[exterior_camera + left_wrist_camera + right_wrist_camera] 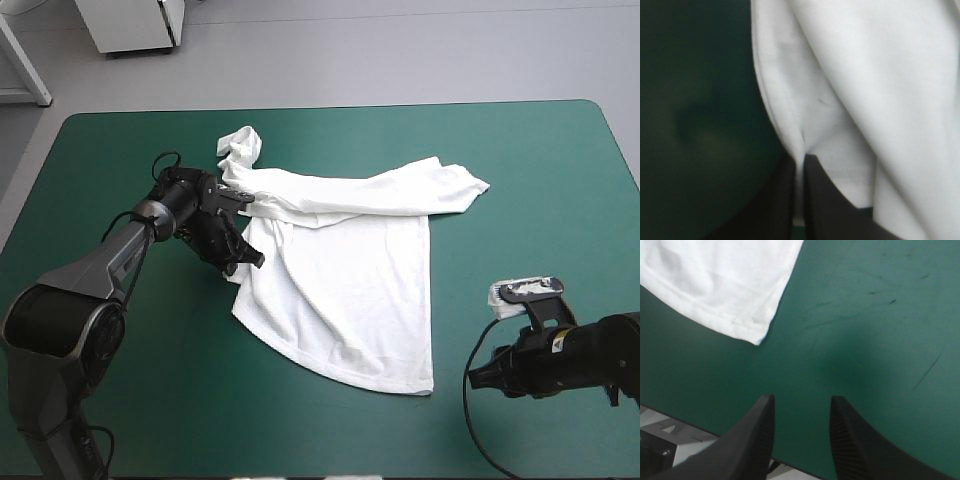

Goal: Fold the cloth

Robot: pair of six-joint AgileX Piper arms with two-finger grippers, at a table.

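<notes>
Left end effector (801,162), clamped on the T-shirt (350,280), should draw its edge over slowly and evenly; right end effector (802,405), spread apart, sits near its hem.

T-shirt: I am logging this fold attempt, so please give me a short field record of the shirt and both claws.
T-shirt: white, mostly spread flat; far part seems doubled over; one sleeve bunched toward the far edge
Left claw: shut on the T-shirt, pinching its left edge
Right claw: open, empty, over bare cover at the table's near right, apart from the shirt
Table cover: teal-green
Fold state: not yet a folded bundle
</notes>
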